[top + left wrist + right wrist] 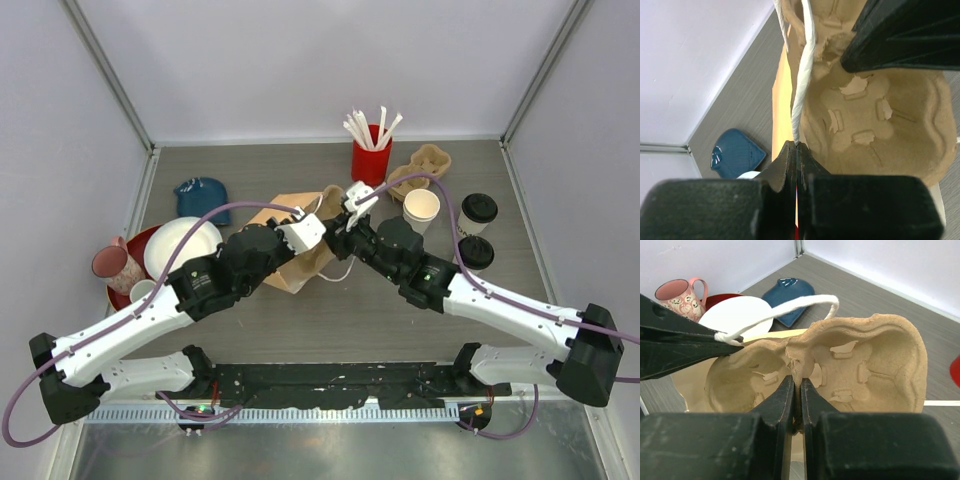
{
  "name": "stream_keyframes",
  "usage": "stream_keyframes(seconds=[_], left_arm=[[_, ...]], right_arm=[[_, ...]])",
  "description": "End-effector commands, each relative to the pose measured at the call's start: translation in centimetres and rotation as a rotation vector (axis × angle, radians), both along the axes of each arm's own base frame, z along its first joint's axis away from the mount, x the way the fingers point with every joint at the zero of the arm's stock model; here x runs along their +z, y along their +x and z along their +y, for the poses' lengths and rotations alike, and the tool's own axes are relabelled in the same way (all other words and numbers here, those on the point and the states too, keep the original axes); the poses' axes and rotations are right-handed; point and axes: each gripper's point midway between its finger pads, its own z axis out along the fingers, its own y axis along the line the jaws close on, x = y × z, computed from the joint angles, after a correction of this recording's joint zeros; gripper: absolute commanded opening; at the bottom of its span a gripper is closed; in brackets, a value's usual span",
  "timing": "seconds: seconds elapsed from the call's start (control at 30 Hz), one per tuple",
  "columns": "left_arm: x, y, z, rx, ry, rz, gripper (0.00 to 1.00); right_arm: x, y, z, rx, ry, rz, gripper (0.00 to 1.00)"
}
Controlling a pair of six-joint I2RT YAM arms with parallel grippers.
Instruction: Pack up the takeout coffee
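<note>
Left pincer (796, 145) was clamped on the bag's string handle (802, 85), and the right pincer (796, 381) pinched the pulp tray (880, 365) by its middle rib. Both lidded coffees (479, 210) (476, 252) sat on the desk (300, 330), far right. They looked light and squashy, so I'd grab mid-wall.

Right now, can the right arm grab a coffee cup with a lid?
Probably not yet: the right gripper is shut on the cardboard carrier. The lidded cups stand close beside that arm.

No writing, label, brand or number can be read anywhere.
</note>
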Motion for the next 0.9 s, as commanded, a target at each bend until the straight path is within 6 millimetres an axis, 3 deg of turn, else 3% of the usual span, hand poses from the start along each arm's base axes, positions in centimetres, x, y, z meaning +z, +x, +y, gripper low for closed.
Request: stream_keyframes(seconds=[0.0,0.2,0.23,0.4,0.67,0.87], left_arm=[[2.1,-0.2,-0.8,-0.028,-0.088,-0.027,0.00],[3.8,-0.5,-1.6,-0.011,-0.200,0.022,0.00],[3.8,-0.6,-1.8,-0.013,-0.207,0.029,0.00],[4.7,-1.0,-1.8,-0.033,-0.238,0.026,0.00],[5.3,-1.3,-2.2,-0.064,-0.277,0.012,0.00],[6.0,-1.3,-2.6,-0.056,-0.345,0.020,0.00]], right_arm=[[-0.1,-0.3,1.7,0.050,0.078,0.004,0.01],[-1.2,-1.4,4.5,0.140,0.142,-0.014,0.01],[-0.8,-1.5,4.8,0.147,0.159,-0.035,0.01],[-3.1,-1.8,4.6,0.152,0.156,-0.062,0.01],[-0.6,-3.2,5.3,0.155,0.266,-0.161,0.01],[-0.4,-3.2,5.1,0.090,0.447,-0.130,0.01]])
